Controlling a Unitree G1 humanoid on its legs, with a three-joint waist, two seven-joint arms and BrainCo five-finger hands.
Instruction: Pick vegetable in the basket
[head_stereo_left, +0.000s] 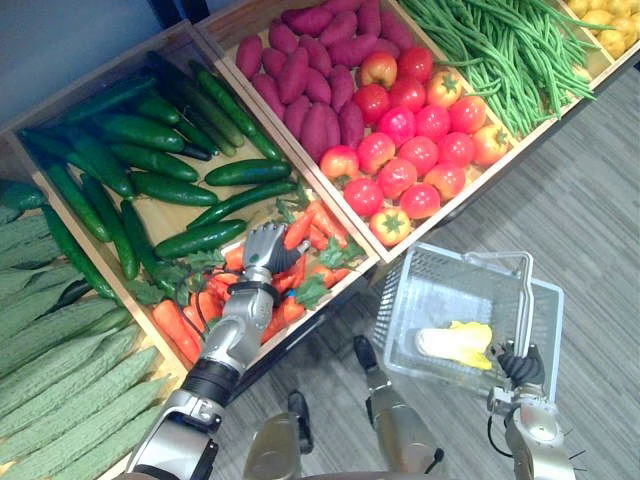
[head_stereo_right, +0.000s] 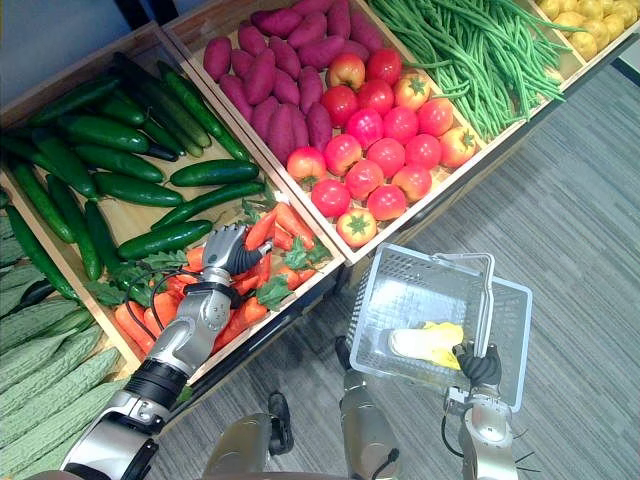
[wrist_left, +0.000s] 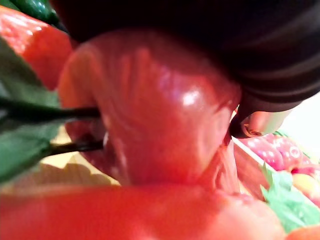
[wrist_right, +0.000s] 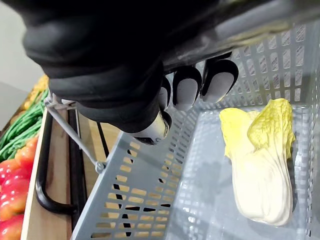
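Observation:
My left hand (head_stereo_left: 262, 248) is down in the wooden bin of orange carrots (head_stereo_left: 300, 275) with green tops. Its fingers are down among the carrots; one carrot (head_stereo_left: 297, 232) lies tight against the palm in the left wrist view. My right hand (head_stereo_left: 520, 368) holds a grey plastic basket (head_stereo_left: 400, 300) by its handle (head_stereo_left: 524, 300), low and right of the stand. The fingers (wrist_right: 187, 85) are curled over that bar. In the basket lies a pale yellow-white cabbage (wrist_right: 260, 170), also visible as the cabbage (head_stereo_left: 455, 342) from above.
The slanted wooden stand has bins of cucumbers (head_stereo_left: 150, 160), purple sweet potatoes (head_stereo_left: 310, 70), tomatoes (head_stereo_left: 410, 140), green beans (head_stereo_left: 510, 50), lemons (head_stereo_left: 605, 25) and bitter gourds (head_stereo_left: 60, 370). Grey floor (head_stereo_left: 580, 200) stretches to the right of the stand.

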